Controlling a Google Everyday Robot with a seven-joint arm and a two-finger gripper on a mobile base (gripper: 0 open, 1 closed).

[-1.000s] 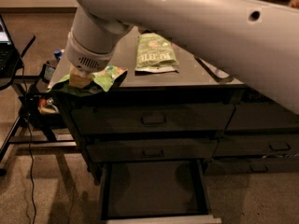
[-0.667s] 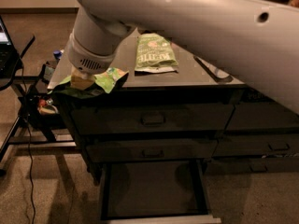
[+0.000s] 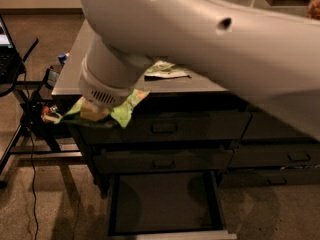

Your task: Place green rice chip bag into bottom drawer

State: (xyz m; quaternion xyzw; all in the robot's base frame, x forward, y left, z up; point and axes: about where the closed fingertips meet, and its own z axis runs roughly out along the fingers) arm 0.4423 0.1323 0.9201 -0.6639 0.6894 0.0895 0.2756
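Note:
My gripper (image 3: pixel 94 112) hangs under the big white arm, in front of the cabinet's left end. It is shut on the green rice chip bag (image 3: pixel 126 105), whose bright green crumpled ends stick out on both sides of the wrist. The arm hides most of the bag. The bottom drawer (image 3: pixel 160 200) is pulled open below and to the right of the gripper; its dark inside shows nothing in it, and its pale front rim lies at the lower edge of the view.
A flatter olive-green bag (image 3: pixel 165 70) lies on the grey cabinet top (image 3: pixel 75 74). Two shut drawers with small handles (image 3: pixel 163 127) sit above the open one. A second cabinet (image 3: pixel 290 154) stands on the right. A laptop (image 3: pixel 6 54), a stand and a cable (image 3: pixel 33 184) are on the left.
The arm has carried the green bag forward, from the cabinet's top front corner to in front of the cabinet. The open bottom drawer shows as before.

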